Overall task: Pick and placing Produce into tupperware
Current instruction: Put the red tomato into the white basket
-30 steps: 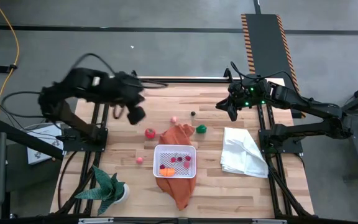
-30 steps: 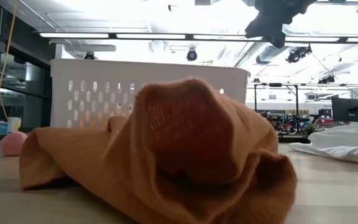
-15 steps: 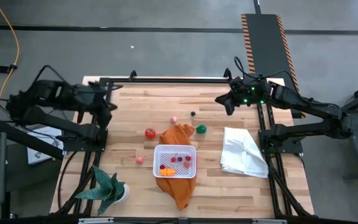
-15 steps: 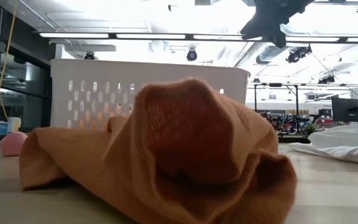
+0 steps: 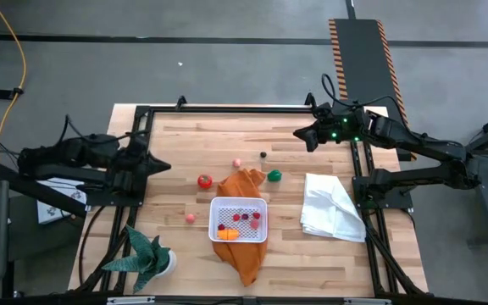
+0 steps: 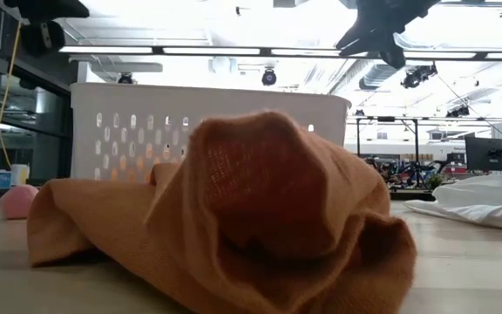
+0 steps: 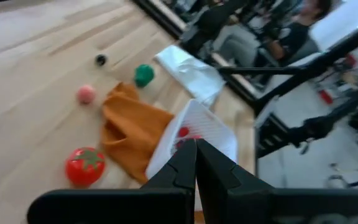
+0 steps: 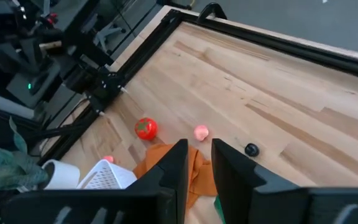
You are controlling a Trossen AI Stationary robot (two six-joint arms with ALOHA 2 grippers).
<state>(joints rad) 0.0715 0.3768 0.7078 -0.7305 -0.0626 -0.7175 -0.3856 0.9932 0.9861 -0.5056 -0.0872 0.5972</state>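
The white tupperware (image 5: 238, 219) sits on an orange cloth (image 5: 242, 185) near the table's middle. It holds an orange piece (image 5: 227, 232) and small red pieces (image 5: 246, 218). On the bare wood lie a red tomato (image 5: 204, 180), a pink piece (image 5: 237, 163), a dark ball (image 5: 263, 155), a green piece (image 5: 274, 175) and another pink piece (image 5: 191, 218). My left gripper (image 5: 158, 163) is shut and hangs at the table's left edge, left of the tomato (image 7: 86, 167). My right gripper (image 5: 299, 134) hovers over the far right part, slightly open, far-right of the dark ball (image 8: 251, 149).
A crumpled white cloth (image 5: 333, 206) lies right of the tupperware. A green spiky potted plant (image 5: 146, 258) stands at the near left corner. Black frame rails (image 5: 227, 108) run along the far, left and right sides. Bare wood stretches across the far half.
My left arm has drawn back from above the tomato's far-left side toward the table's left edge and folded down lower. The produce, cloths and tupperware have not moved.
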